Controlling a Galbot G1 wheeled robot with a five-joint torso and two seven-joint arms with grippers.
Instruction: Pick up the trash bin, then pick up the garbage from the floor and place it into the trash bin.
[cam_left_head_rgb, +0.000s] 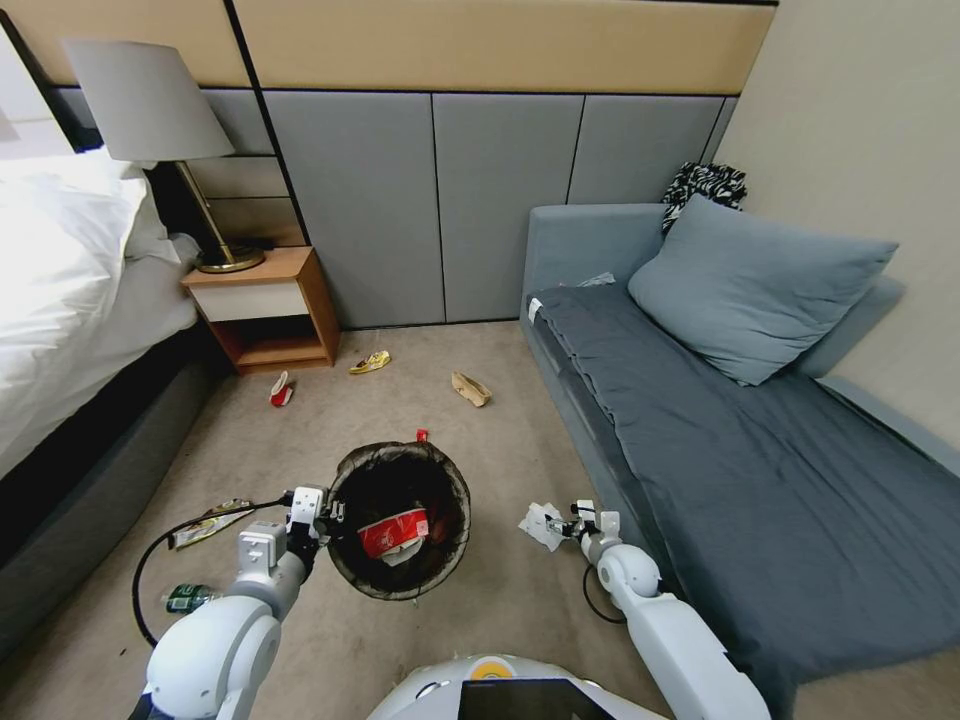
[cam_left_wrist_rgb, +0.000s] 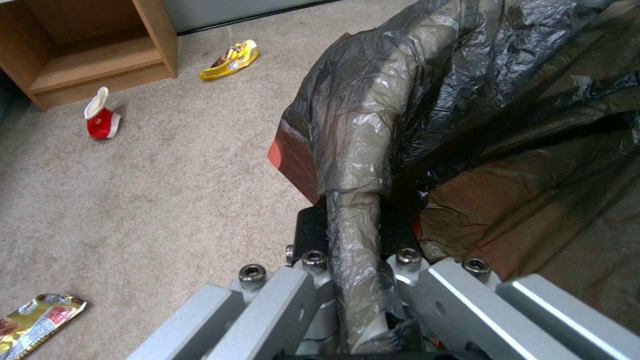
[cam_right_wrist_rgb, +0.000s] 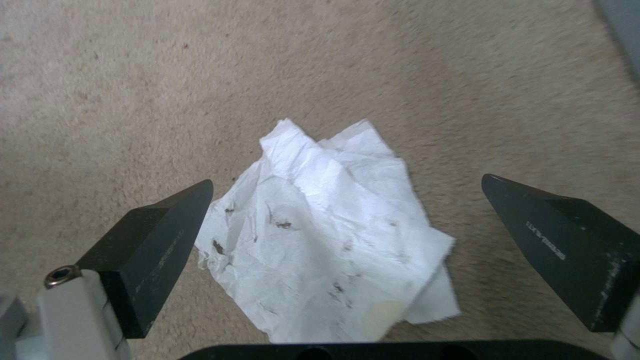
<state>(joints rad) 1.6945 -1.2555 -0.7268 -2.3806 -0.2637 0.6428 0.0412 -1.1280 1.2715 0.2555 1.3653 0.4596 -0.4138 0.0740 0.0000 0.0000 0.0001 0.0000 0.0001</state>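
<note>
Left gripper (cam_left_head_rgb: 335, 515) is clamped on the bag-covered rim of the trash bin (cam_left_head_rgb: 400, 520), holding it tilted with its mouth turned up toward the robot, probably so litter can drop straight in; a red wrapper and a crumpled white paper (cam_left_head_rgb: 393, 532) already lie inside. Left arm is bent, forearm reaching forward, bin hanging just beyond its fingers. Right gripper (cam_right_wrist_rgb: 347, 200) hangs low over the floor (cam_right_wrist_rgb: 133, 75), jaws spread wide with nothing in them, the crumpled tissue (cam_right_wrist_rgb: 327, 230) lying between and just below the fingertips (cam_right_wrist_rgb: 167, 220), not yet touched. Right arm stretches down and forward beside the sofa (cam_left_head_rgb: 760, 480), wrist pointing at the carpet.
</note>
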